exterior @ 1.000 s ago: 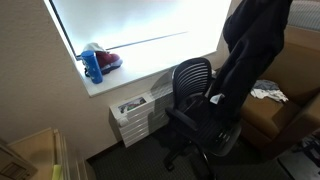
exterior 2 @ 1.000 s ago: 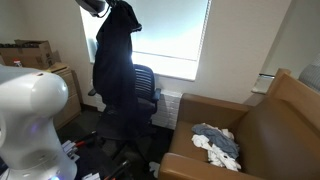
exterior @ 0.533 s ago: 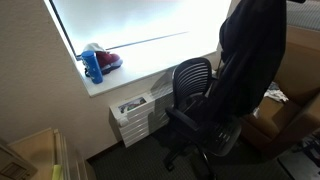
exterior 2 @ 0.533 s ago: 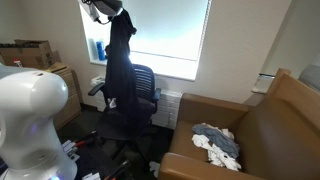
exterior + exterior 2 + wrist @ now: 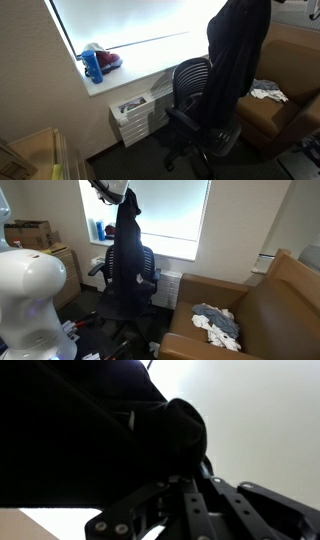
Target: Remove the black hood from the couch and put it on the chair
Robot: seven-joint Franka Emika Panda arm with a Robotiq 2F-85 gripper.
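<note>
The gripper [image 5: 108,188] pinches a bunched fold of the black hood [image 5: 125,248], which hangs limp below it, over the chair [image 5: 149,272]. It looks soft and light, best held by that top bunch.

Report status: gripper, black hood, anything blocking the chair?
Gripper shut on black hood, held high. Hood clear of the couch, dangling by the chair backrest, not yet released. Nothing seen in the way.
</note>
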